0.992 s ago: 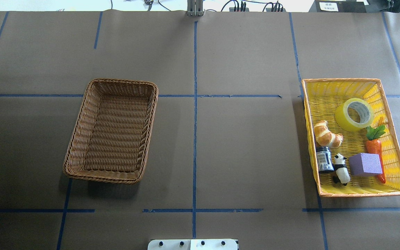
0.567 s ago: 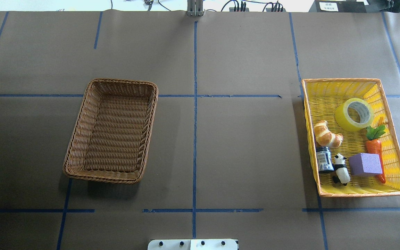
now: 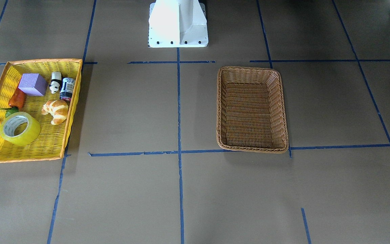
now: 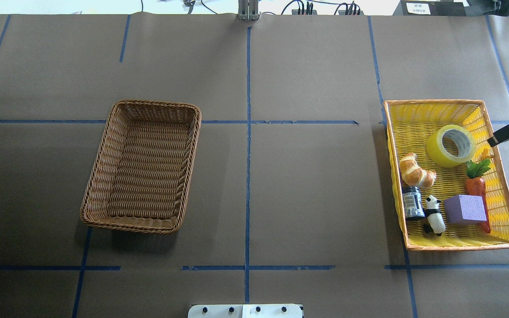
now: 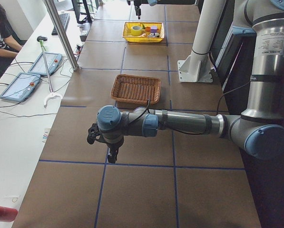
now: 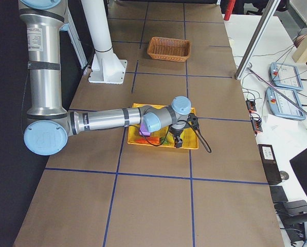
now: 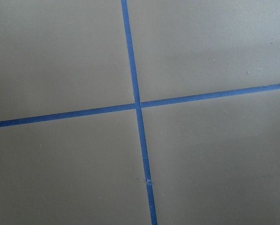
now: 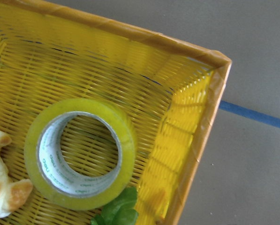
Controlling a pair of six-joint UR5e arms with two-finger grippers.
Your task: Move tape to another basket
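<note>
The tape [image 4: 451,145] is a yellow translucent roll with a white core, lying tilted in the far part of the yellow basket [image 4: 433,102]; it shows in the right wrist view [image 8: 81,152]. The brown wicker basket [image 4: 100,163] stands empty at the left of the overhead view, and in the front-facing view [image 3: 252,108]. My right gripper [image 4: 508,131] pokes in at the right edge, just beside the yellow basket's right rim near the tape; I cannot tell if it is open. My left gripper [image 5: 112,156] hangs over bare table, away from both baskets; its state cannot be told.
The yellow basket also holds a croissant [image 4: 415,171], a dark jar [image 4: 412,202], a panda figure [image 4: 434,214], a purple block [image 4: 464,209] and a carrot [image 4: 476,184]. The robot's white base [image 3: 178,23] stands at the table's near edge.
My right gripper has come into the overhead view at the right edge, beside the yellow basket. The tape and both baskets have not moved.
</note>
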